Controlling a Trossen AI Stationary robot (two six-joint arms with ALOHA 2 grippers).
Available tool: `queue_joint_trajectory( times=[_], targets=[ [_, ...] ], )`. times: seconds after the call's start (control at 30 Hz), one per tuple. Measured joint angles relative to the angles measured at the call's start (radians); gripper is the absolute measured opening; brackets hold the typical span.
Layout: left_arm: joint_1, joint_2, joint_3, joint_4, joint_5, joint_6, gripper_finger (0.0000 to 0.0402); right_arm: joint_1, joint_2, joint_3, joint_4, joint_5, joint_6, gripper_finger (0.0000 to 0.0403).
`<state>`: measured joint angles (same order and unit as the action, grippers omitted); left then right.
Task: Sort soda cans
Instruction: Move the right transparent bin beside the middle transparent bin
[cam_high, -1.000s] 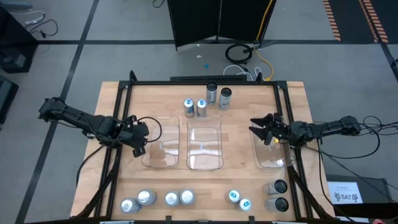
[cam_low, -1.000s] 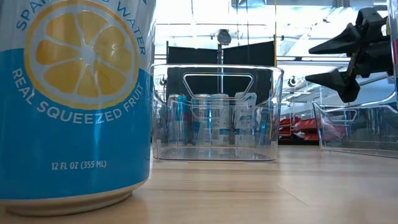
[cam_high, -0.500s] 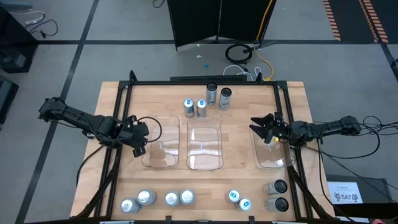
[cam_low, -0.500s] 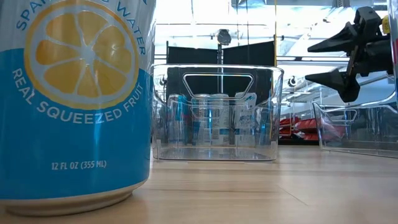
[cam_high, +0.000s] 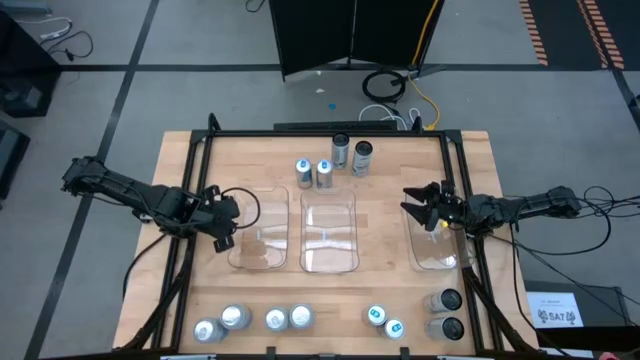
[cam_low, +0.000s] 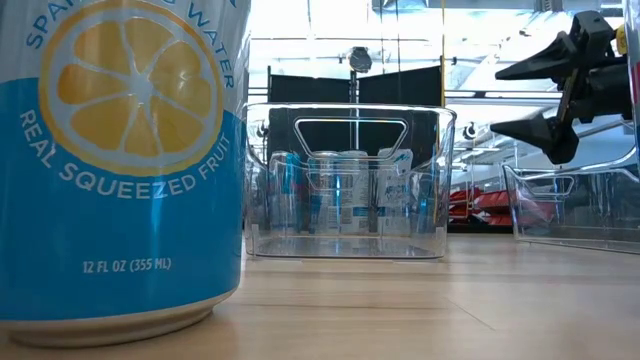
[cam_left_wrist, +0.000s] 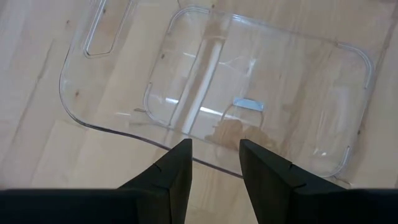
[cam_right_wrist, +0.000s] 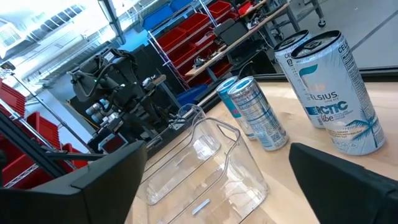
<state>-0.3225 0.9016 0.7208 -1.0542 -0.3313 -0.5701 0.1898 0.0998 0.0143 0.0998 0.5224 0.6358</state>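
High view, looking straight down: a wooden table (cam_high: 200, 290) holds three clear plastic bins in a row, the left bin (cam_high: 262, 232), the middle bin (cam_high: 329, 232) and the right bin (cam_high: 435, 245), all empty of cans. The soda cans stand in two groups. Four are at the far edge: two slim blue-topped cans (cam_high: 312, 172) and two taller grey cans (cam_high: 351, 155). Eight are along the near edge: four silver-topped cans (cam_high: 252, 319), two blue-marked cans (cam_high: 384, 320) and two dark cans (cam_high: 447, 312).

My right claw (cam_high: 418, 207) hovers over the far end of the right bin, fingers spread wide, grasping nothing. My left claw (cam_high: 222, 222) hangs at the left bin's outer edge, fingers parted a little, also holding nothing; its wrist view shows only the empty bin and the bare table around it.

Risks, as I judge them: the far cans stand close together, so my wide right fingers could knock a neighbour over while reaching for one. A tipped can would roll. The clear bins look light; a low pass could clip a wall and shove a bin out of line. A can set down on a rim would topple.
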Motion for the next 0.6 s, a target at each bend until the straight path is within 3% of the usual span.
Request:
queue_joint_trajectory(
  times=[0.23,0.33,0.5,0.6],
  targets=[
    [0.0,0.0,0.0,0.001,0.0,0.0,0.0144,0.0,0.0,0.0,-0.004,-0.004,0.05,0.039],
    [0.0,0.0,0.0,0.001,0.0,0.0,0.0144,0.0,0.0,0.0,0.071,-0.004,0.085,0.039],
    [0.0,0.0,0.0,0.001,-0.004,0.0,0.0144,0.0,0.006,0.004,0.401,-0.077,-0.138,0.0389],
    [0.0,0.0,0.0,0.001,-0.011,0.0,0.0144,0.0,0.031,0.059,0.444,-0.07,-0.251,0.0389]
  ],
)
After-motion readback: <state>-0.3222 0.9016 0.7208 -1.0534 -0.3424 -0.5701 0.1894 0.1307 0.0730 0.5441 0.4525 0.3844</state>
